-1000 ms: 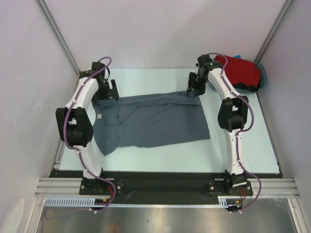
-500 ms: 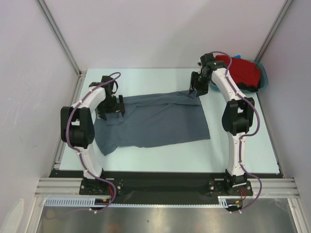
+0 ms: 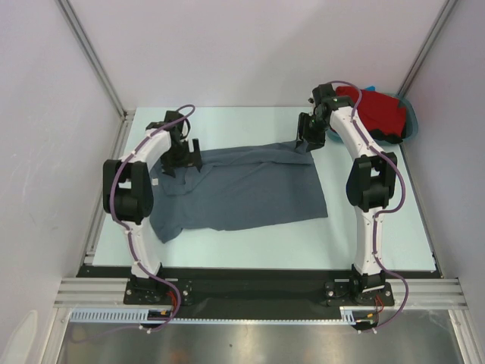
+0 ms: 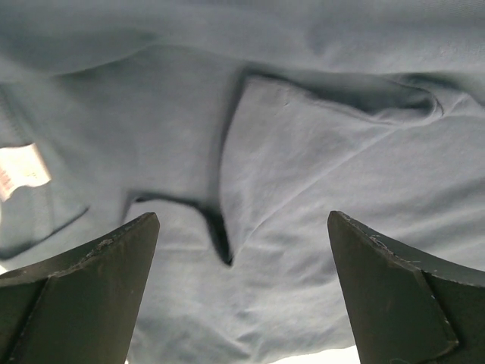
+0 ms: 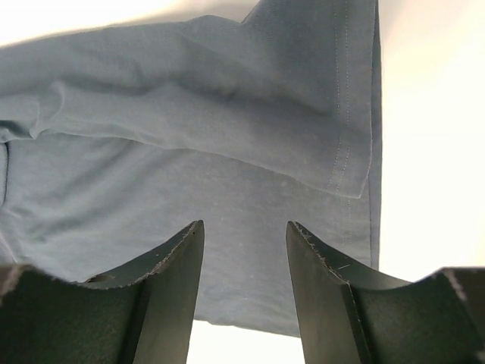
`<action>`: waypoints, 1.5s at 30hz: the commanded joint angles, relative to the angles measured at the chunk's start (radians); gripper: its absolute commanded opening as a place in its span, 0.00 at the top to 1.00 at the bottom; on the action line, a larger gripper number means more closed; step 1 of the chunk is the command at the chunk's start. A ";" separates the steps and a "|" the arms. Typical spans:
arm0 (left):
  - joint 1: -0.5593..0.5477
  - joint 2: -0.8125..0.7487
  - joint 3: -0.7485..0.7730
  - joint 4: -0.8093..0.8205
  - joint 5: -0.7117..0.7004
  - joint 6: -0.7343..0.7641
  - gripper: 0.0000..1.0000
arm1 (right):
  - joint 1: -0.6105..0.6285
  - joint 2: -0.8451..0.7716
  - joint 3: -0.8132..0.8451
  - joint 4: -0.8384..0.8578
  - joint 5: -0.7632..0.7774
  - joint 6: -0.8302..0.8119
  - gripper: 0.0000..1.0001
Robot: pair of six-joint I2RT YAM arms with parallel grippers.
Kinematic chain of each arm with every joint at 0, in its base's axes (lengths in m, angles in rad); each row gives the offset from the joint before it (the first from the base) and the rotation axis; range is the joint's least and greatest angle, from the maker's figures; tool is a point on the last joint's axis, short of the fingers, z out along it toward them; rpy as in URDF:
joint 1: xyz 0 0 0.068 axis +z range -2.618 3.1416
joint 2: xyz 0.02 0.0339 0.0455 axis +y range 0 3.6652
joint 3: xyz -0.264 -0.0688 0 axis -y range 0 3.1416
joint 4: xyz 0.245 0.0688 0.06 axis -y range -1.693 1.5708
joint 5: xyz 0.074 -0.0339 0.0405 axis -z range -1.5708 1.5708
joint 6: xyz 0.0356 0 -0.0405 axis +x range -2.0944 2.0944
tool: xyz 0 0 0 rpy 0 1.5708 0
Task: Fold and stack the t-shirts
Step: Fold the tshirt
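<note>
Grey t-shirt (image 3: 242,189): lies spread on the surface (image 3: 379,227) between the two arms. Its far edge is turned over on itself, and one sleeve points to the near left.
Red t-shirt (image 3: 379,112): bunched in the teal tub (image 3: 413,125) at the far right corner, well apart from the grey one.
Left hand (image 3: 186,155): released, jaws fully spread, nothing between them. It hovers over the far left part of the grey t-shirt, near the white label (image 4: 23,171). A folded flap (image 4: 303,152) with a dark crease lies directly beneath.
Right hand (image 3: 306,142): released, jaws part-way apart, no cloth pinched. It hangs over the far right corner, where the stitched hem (image 5: 350,114) doubles over.
Step in hand (judgement): positioning to pick up the far edge at both ends for a fold.
Progress (judgement): early; no shirt is folded and none is stacked.
Risk 1: the left hand closes on the flap alone. Cause: the layers overlap at the crease, so only the top ply lifts.
Risk 2: the right hand misses the corner. Cause: the jaws sit inboard of the hem edge.
Risk 3: a skewed fold. Cause: uneven lift heights between the two hands drag the cloth sideways.
Risk 4: a bunched sleeve. Cause: the near left sleeve is left loose during the fold.
</note>
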 commanded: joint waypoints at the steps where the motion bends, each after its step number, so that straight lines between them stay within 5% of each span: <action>1: -0.024 0.032 0.059 0.011 0.031 0.014 0.00 | 0.003 -0.066 0.009 -0.003 0.014 -0.006 0.47; 6: -0.033 0.055 0.062 0.011 0.031 0.017 0.00 | 0.003 -0.065 0.012 0.000 0.016 -0.001 0.47; 10: -0.038 0.062 0.057 0.015 0.028 0.025 0.10 | 0.005 -0.065 0.010 0.002 0.017 0.004 0.47; 16: -0.038 0.055 0.051 0.008 0.016 0.035 0.46 | 0.003 -0.065 0.007 -0.001 0.025 0.010 0.48; 20: -0.038 0.050 0.039 0.004 0.009 0.042 0.53 | 0.006 -0.069 0.001 -0.004 0.029 0.010 0.48; 34: -0.038 0.035 -0.009 0.003 -0.060 0.042 0.47 | 0.008 -0.089 -0.026 0.003 0.029 0.014 0.48; 45: -0.038 0.036 -0.029 -0.002 -0.058 0.040 0.65 | 0.006 -0.098 -0.034 0.002 0.031 0.010 0.48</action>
